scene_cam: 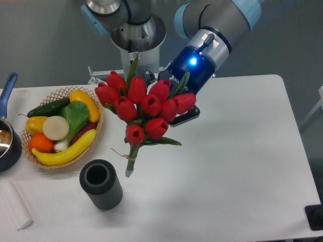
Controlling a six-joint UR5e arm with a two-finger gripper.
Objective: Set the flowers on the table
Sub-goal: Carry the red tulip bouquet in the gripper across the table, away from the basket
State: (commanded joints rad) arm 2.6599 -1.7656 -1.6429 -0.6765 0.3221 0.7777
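Flowers (144,108) hang tilted above the table (237,161), stems down, near the basket (96,132) and the dark cup (101,184). I see the gripper (174,101) behind the blooms; it seems to hold them, but its fingers are hidden. Wide free white surface lies right of the bunch, up to the edge. Letters on the wrist are unreadable.

One fixed cam, high up front; looks down across table (242,166) twd arm base; mid-range.
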